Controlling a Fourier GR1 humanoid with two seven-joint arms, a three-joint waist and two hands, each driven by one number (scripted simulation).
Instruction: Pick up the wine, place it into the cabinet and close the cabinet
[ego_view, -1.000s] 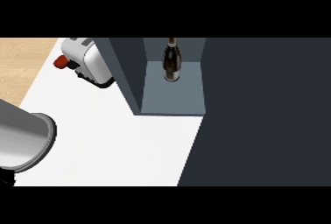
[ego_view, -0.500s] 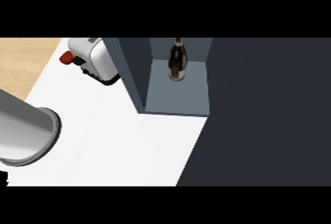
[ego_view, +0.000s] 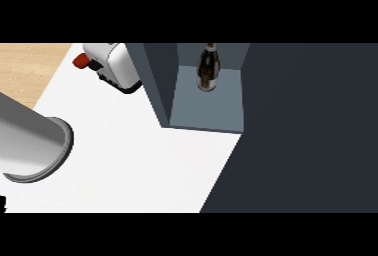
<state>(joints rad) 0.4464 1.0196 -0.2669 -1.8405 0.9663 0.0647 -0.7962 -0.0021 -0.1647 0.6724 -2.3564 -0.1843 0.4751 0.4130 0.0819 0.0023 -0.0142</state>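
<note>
The white counter (ego_view: 148, 150) lies bare across its middle, so my hands have wide room to pass there. A grey cylinder (ego_view: 29, 140) fills the lower left edge. The toaster (ego_view: 114, 67) stands at the counter's far left, just beside the cabinet (ego_view: 207, 107) wall. Inside the cabinet the wine (ego_view: 207, 70) stands upright at the back; the shelf floor before it is free up to the front lip. The dark door (ego_view: 310, 130) closes off the whole right side, its edge bounding the counter there.
</note>
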